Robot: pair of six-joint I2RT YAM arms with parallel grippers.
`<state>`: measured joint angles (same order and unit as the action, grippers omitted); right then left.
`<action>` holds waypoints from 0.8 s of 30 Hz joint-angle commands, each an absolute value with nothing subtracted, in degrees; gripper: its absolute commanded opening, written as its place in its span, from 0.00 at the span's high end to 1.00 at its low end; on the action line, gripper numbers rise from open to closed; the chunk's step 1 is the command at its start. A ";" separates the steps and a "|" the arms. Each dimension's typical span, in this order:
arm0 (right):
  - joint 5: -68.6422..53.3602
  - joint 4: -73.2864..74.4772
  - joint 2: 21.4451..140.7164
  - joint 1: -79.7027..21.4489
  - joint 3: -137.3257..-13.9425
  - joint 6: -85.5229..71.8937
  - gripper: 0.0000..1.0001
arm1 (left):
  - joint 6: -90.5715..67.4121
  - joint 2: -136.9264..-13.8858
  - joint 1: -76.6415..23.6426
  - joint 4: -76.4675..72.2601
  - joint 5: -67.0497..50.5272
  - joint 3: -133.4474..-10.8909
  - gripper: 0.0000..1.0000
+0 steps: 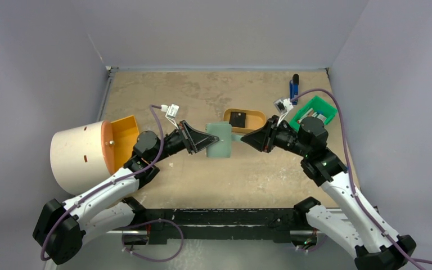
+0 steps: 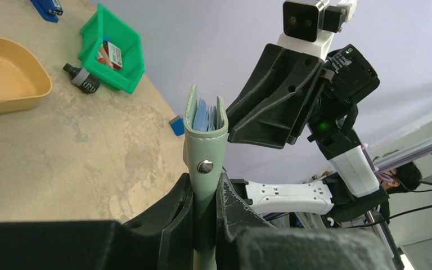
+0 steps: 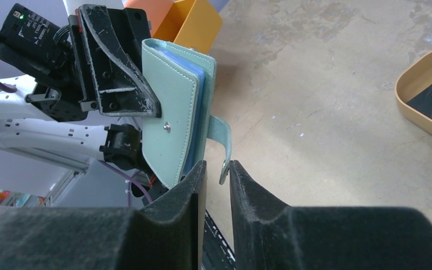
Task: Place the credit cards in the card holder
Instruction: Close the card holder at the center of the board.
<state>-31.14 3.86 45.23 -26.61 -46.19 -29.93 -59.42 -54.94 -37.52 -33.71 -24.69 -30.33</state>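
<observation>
- Left end effector (image 1: pixel 205 140): clamped shut on the spine side of the card holder (image 1: pixel 220 139), which it holds in the air over the middle of the surface (image 1: pixel 202 180).
- The holder is not touching the surface. It hangs between my two end effectors, just in front of the tan tray (image 1: pixel 253 115).
- Right end effector (image 3: pixel 216 169): only a narrow gap between the jaws. The end of the snap tab (image 3: pixel 225 149) sits right at the mouth of that gap. I cannot tell whether I have it pinched or am only beside it.
- Key relation: the tab sticks out of the holder's open edge straight toward my right end effector, so the right arm is the one on it. The left only holds the holder steady.
- Long axis: from above, the holder's longer side looks to run near-to-far, across the line between my two end effectors.
- Blue cards (image 2: pixel 207 117) show edge-on between the covers, so they look to be inside already. The flap is unfastened and the metal stud (image 2: pixel 205 166) is bare.
- My guess at the next move: pull the tab round over the open edge onto the stud. The risk is the soft tab slipping out of the jaws.
- Writing: a dark capped item (image 2: pixel 83 79) beside the green bin (image 2: pixel 112 34) carries a mark that looks like an "R". Labels inside the bin are too small to read. Nothing is legible on the holder, the cards or the black square (image 1: pixel 237 119) in the tray.
</observation>
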 commanded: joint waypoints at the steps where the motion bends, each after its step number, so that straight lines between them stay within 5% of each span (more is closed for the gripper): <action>1: -32.99 1.18 45.73 -26.64 -47.73 -30.37 0.78 | -59.31 -53.53 -37.17 -38.47 -24.65 -30.78 1.00; 9: -31.81 5.52 46.27 -26.64 -50.04 -27.94 1.00 | -59.38 -53.44 -37.11 -38.17 -24.22 -31.30 1.00; 18: -32.52 8.73 43.14 -26.63 -51.90 -25.93 0.99 | -61.08 -54.96 -36.82 -40.33 -25.34 -32.00 1.00; 21: -36.28 7.39 42.53 -26.64 -51.88 -25.86 0.55 | -61.96 -55.26 -36.59 -41.66 -25.60 -32.31 1.00; 24: -40.06 5.71 41.68 -26.63 -50.79 -26.71 0.37 | -63.48 -55.50 -36.25 -44.18 -27.06 -33.90 1.00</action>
<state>-34.02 9.13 43.07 -26.61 -49.19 -26.83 -61.01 -55.61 -37.06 -36.32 -25.19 -30.35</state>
